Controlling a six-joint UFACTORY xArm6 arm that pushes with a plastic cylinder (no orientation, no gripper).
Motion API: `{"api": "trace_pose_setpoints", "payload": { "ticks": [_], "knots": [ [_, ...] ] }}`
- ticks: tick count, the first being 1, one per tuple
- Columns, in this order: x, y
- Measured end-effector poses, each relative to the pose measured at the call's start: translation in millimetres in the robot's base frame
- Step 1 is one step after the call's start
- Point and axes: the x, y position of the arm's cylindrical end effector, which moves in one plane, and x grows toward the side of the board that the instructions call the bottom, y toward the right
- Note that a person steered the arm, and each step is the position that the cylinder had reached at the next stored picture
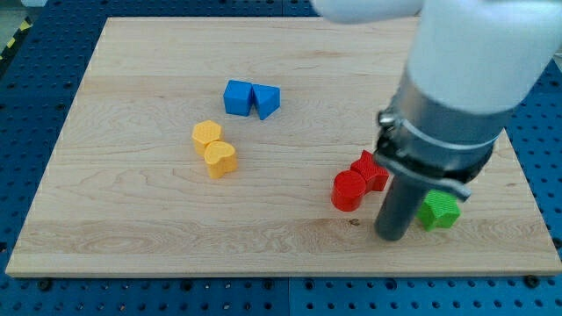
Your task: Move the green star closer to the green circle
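The desk (158, 237), a pale wooden board on a blue perforated base (26, 53), filled most of the view. The arm (465, 79), white above and grey lower down, came in from the view's top right and covered the desk's right-hand part. It ended in a plain dark rod, a tool with nothing to open, close or grip. The rod's tip (392, 237) sat on the desk near the view's bottom right, between the red blocks and the green one, just beside the green star (439, 211) on its left; contact between them could not be confirmed. The green star lay close to the desk's right edge, its upper part hidden behind the arm, so the star shape was only partly readable. A green circle did not show; the arm hid much of that area. The red cylinder (348, 190) and a second red block (371, 169), shape unclear, touched each other just left of the rod. The blue cube (237, 97) and a blue wedge-like block (267, 100) touched at the view's upper centre. Two yellow blocks, one roughly hexagonal (207, 134) and one rounded (221, 159), touched below them, well apart from the tip.
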Motion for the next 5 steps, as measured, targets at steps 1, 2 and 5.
{"api": "trace_pose_setpoints", "payload": {
  "ticks": [1,2,5],
  "knots": [
    [-9,28],
    [-9,33],
    [13,35]
  ]
}}
